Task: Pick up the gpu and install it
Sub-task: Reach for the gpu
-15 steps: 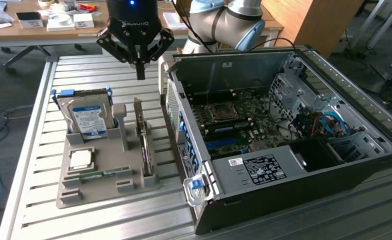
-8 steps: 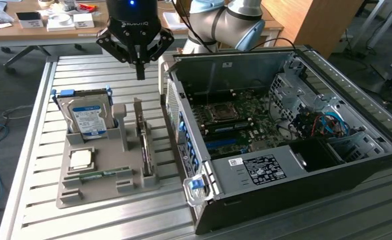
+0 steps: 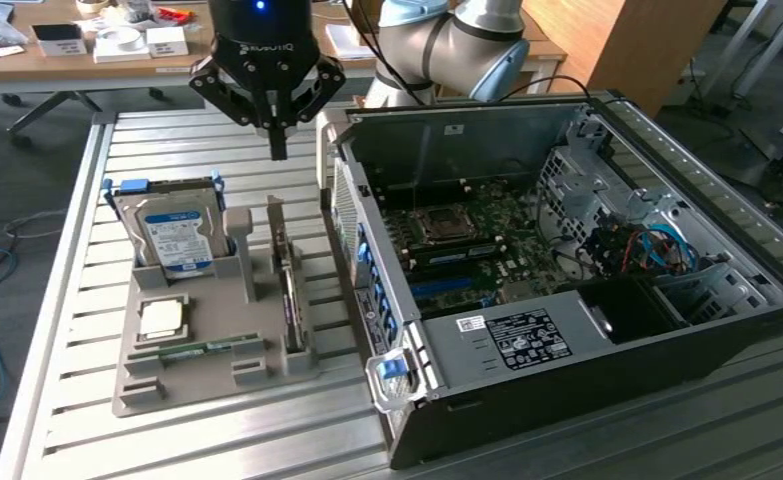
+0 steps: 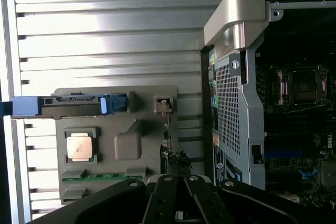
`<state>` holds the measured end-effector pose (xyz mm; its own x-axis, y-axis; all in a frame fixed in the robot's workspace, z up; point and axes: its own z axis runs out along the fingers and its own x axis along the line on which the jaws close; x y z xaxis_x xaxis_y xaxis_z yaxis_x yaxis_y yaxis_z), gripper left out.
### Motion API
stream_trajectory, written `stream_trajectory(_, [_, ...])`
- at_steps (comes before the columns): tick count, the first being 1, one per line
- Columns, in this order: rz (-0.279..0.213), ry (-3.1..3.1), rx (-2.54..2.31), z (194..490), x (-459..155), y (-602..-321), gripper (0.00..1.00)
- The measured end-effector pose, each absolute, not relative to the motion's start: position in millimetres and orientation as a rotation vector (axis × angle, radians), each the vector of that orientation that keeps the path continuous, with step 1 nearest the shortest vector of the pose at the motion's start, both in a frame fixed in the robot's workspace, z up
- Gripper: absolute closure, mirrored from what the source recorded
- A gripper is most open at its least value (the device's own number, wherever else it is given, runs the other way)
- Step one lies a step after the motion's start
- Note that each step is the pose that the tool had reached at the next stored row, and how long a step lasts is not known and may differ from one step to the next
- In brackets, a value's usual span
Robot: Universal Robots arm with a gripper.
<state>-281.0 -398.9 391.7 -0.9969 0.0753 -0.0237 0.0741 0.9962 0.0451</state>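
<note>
The black two-fingered gripper (image 3: 279,142) hung above the slatted metal table (image 3: 84,440) with its fingers pressed together and nothing between them. It was poised over the right-hand side of the grey moulded holder tray (image 3: 144,395). The gpu (image 3: 288,290), a thin dark card, stood on edge in the tray's slot on the side nearest the open black computer case (image 3: 605,330), untouched and well below the fingertips. The main hazard, as I judged it, was the shut fingers: coming down like that they would strike the card's top edge rather than straddle it, and could chip it or tip it in its slot. The card also offered only a narrow edge, so a slight sideways error could put both fingers on one face or push it against the tray's grey post. The silver hard drive with the blue-white label (image 3: 171,235) stood upright just beside that post, and wide-spread fingers could clip it. The case's wall rose close on the other side, leaving little room, and a skewed grip would make seating the card on the green motherboard (image 3: 478,235) unreliable.
</note>
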Motion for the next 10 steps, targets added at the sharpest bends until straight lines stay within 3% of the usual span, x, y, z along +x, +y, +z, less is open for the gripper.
stream_trajectory(10, [0.069,3.113,0.117,391.7,-285.4,-408.3,0.89])
